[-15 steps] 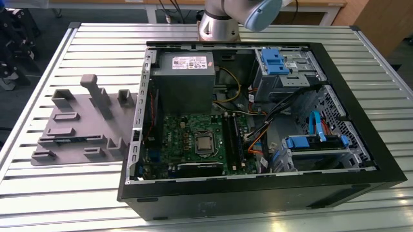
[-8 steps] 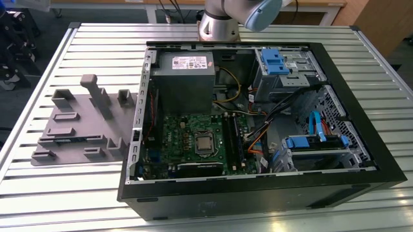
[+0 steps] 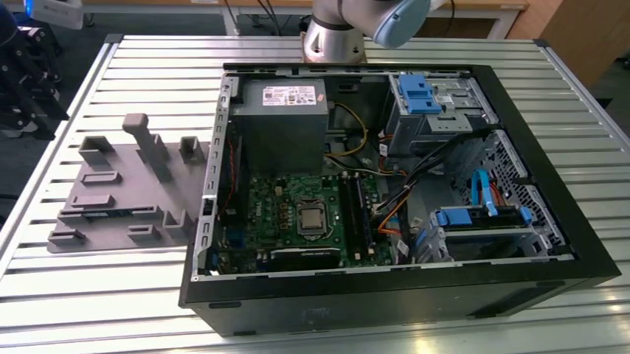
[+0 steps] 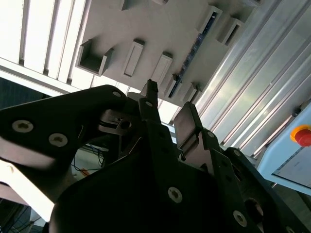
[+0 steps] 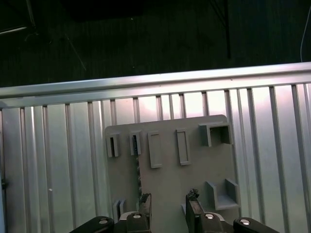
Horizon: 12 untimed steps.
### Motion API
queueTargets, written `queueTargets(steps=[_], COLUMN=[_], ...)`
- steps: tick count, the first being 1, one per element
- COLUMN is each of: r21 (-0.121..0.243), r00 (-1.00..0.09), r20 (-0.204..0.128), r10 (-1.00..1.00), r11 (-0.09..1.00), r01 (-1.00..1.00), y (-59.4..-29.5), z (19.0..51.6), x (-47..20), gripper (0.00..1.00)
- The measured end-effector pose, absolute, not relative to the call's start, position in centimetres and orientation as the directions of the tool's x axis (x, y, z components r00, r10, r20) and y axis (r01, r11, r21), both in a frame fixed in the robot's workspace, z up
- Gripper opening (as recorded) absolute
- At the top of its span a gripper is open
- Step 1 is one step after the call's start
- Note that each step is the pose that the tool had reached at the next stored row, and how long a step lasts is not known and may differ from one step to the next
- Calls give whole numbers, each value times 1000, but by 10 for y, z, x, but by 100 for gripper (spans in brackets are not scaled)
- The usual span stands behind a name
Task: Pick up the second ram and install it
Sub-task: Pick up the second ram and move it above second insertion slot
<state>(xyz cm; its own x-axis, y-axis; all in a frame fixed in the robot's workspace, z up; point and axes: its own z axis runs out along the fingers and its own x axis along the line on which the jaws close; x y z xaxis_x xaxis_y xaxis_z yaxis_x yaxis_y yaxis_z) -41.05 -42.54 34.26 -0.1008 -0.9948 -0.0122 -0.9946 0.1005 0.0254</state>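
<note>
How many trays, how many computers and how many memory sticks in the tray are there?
Grey tray: 1
Black computer case: 1
Second ram, standing on edge in the tray: 1
Total: 3

I can read no text from here. The white label (image 3: pixel 291 95) on the grey power-supply box (image 3: pixel 280 136), at eleven o'clock inside the case (image 3: pixel 394 299), is illegible.
</note>
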Motion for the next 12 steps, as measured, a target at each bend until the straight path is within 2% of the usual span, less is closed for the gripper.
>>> queueTargets(steps=[12], r21=[26], r00=[-101], r20=[-15], r10=[-995], r11=[100], r01=[-995], y=[-425], z=[340], x=[-411], gripper=[41])
